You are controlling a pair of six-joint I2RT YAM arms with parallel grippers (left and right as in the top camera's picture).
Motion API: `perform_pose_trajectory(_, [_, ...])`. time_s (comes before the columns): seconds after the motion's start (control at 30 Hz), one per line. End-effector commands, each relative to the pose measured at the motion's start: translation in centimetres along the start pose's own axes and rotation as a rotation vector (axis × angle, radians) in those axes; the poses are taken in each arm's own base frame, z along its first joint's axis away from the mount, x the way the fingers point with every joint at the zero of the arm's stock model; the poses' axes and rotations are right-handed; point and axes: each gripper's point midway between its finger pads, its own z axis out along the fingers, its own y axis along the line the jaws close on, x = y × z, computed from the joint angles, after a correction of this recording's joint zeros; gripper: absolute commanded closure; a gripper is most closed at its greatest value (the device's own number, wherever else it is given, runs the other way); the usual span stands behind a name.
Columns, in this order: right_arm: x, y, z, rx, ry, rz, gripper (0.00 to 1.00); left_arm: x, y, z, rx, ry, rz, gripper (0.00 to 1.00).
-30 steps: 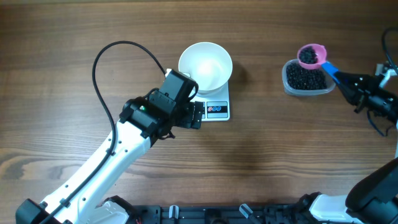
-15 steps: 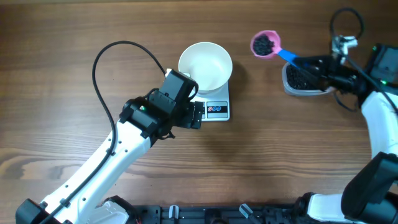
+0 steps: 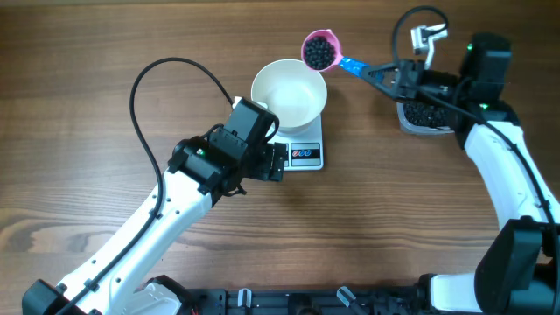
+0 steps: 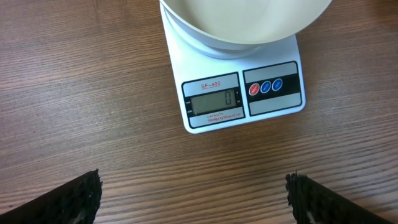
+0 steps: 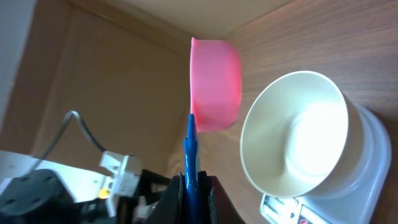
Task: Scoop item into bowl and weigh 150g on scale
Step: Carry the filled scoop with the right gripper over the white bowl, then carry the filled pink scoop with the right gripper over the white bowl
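the right gripper is pinching the blue handle of the pink scoop, which is hovering loaded with beans just beyond the bowl's far-right rim. its long axis is running leftward from the gripper, cup end pointing at the bowl on the scale. the left gripper is hanging spread wide and empty at the bowl's near-left.

Lettering on the scale only

The scale carries the model mark "SF-400" printed above its LCD display, which reads a single "0". The fine print under the display and the marks on the buttons are too small to read.
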Motion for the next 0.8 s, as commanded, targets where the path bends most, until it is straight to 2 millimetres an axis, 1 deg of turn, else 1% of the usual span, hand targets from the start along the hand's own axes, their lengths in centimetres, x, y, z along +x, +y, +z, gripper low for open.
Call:
perform_pose_trajectory(0.0, [-0.1, -1.0, 1.4, 0.075, -0.019, -0.12, 0.96, 0.2, 0.2, 0.4, -0.004, 0.014, 0.01, 0.0])
perform_pose_trajectory(0.13, [0.5, -2.0, 2.2, 0.157, -0.009, -0.211, 0.95, 0.2, 0.2, 0.4, -0.004, 0.014, 0.01, 0.0])
perform_pose_trajectory(0.2, [0.8, -2.7, 2.3, 0.214, -0.006, -0.231, 0.95, 0.2, 0.2, 0.4, -0.004, 0.014, 0.01, 0.0])
perform_pose_trajectory(0.27, [0.9, -2.9, 2.2, 0.255, -0.007, -0.258, 0.96, 0.2, 0.2, 0.4, -0.004, 0.014, 0.01, 0.0])
perform_pose_trajectory(0.33, [0.7, -2.4, 2.1, 0.269, -0.016, -0.293, 0.95, 0.2, 0.2, 0.4, -0.004, 0.014, 0.01, 0.0])
perform_pose_trajectory(0.5, [0.3, -0.7, 1.8, 0.291, -0.032, -0.45, 0.96, 0.2, 0.2, 0.4, -0.004, 0.014, 0.01, 0.0])
perform_pose_trajectory(0.6, [0.6, 0.1, 2.2, 0.29, -0.021, -0.52, 0.96, 0.2, 0.2, 0.4, -0.004, 0.014, 0.01, 0.0])
perform_pose_trajectory(0.7, [1.1, -0.4, 2.8, 0.339, -0.001, -0.564, 0.96, 0.2, 0.2, 0.4, -0.004, 0.014, 0.01, 0.0])
perform_pose_trajectory(0.77, [1.8, -0.8, 3.3, 0.369, 0.031, -0.607, 0.96, 0.2, 0.2, 0.4, -0.004, 0.014, 0.01, 0.0])
